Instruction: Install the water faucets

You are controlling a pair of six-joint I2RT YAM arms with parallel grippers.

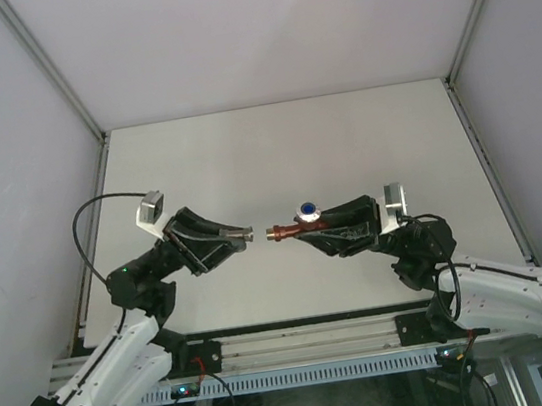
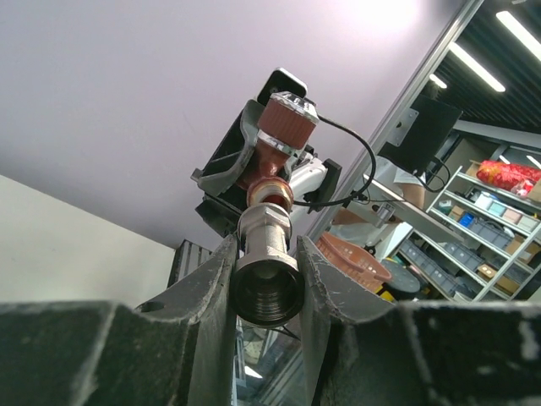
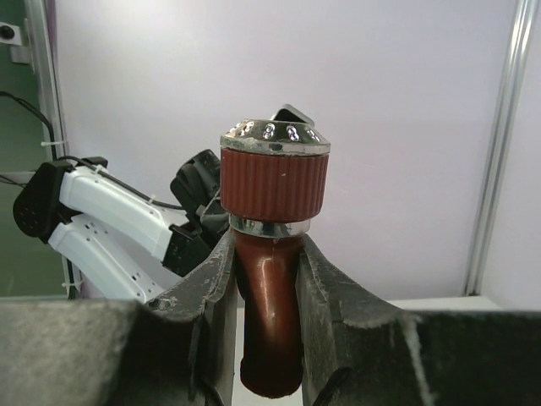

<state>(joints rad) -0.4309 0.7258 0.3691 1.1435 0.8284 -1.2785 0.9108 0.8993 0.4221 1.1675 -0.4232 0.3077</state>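
Note:
The water faucets are in two parts, both held above the white table (image 1: 284, 151). My left gripper (image 1: 234, 238) (image 2: 266, 254) is shut on the small grey-silver fitting (image 1: 245, 235) (image 2: 267, 275), whose threaded open end faces the left wrist camera. My right gripper (image 1: 307, 228) (image 3: 266, 245) is shut on the red-brown tap body (image 1: 285, 229) (image 3: 272, 321). Its ribbed knob (image 1: 308, 212) (image 3: 275, 173) has a shiny cap and points upward. The two parts face each other end to end at the same height. The top view shows a small gap between them.
White walls with aluminium posts (image 1: 45, 68) close the cell on three sides. A black and silver rail (image 1: 301, 345) runs along the near edge by the arm bases. Beyond the cell, the left wrist view shows an orange basket (image 2: 355, 262) and shelves (image 2: 490, 228).

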